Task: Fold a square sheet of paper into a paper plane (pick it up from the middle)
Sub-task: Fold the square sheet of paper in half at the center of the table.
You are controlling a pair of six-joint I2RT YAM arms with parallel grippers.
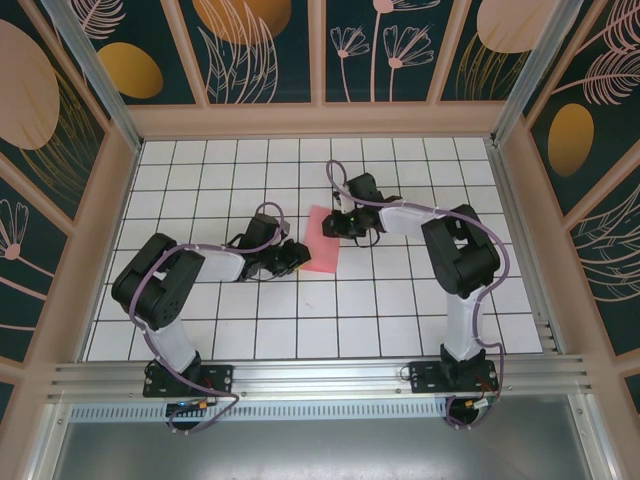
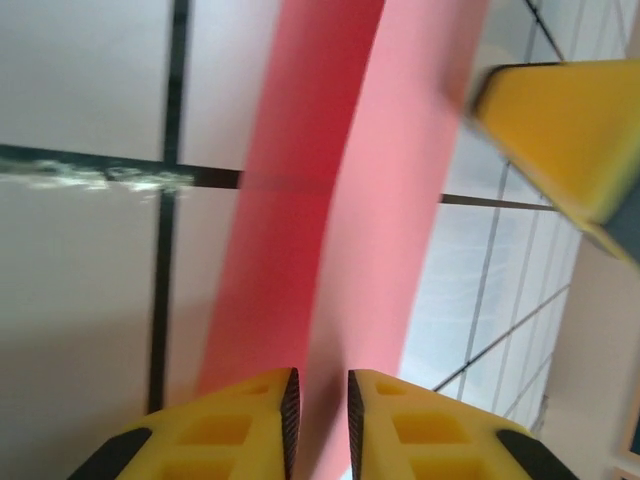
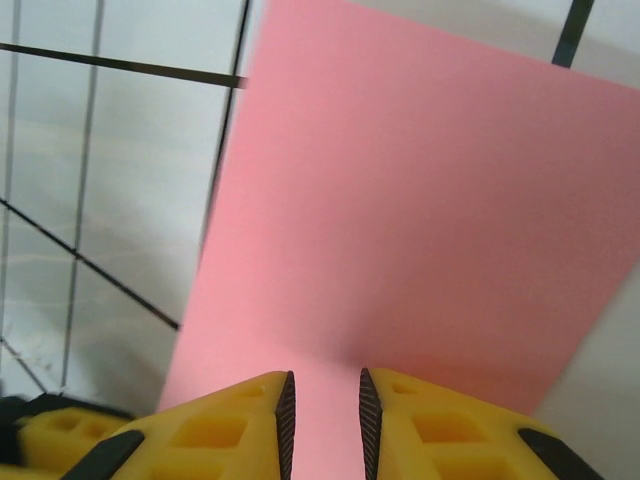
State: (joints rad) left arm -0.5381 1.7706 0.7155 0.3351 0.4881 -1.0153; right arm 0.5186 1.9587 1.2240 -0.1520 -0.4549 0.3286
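Centre of bench [image 1: 400, 300], between arms: pink sheet [image 1: 322, 240]. Left gripper [image 1: 296, 256] closing on its near-left edge, edge raised. Right gripper [image 1: 336, 222] at far-right edge, jaws narrowed over sheet; grip cannot tell.

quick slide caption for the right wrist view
Right gripper with the square sheet of paper running between its yellow fingers, white grid table beneath.
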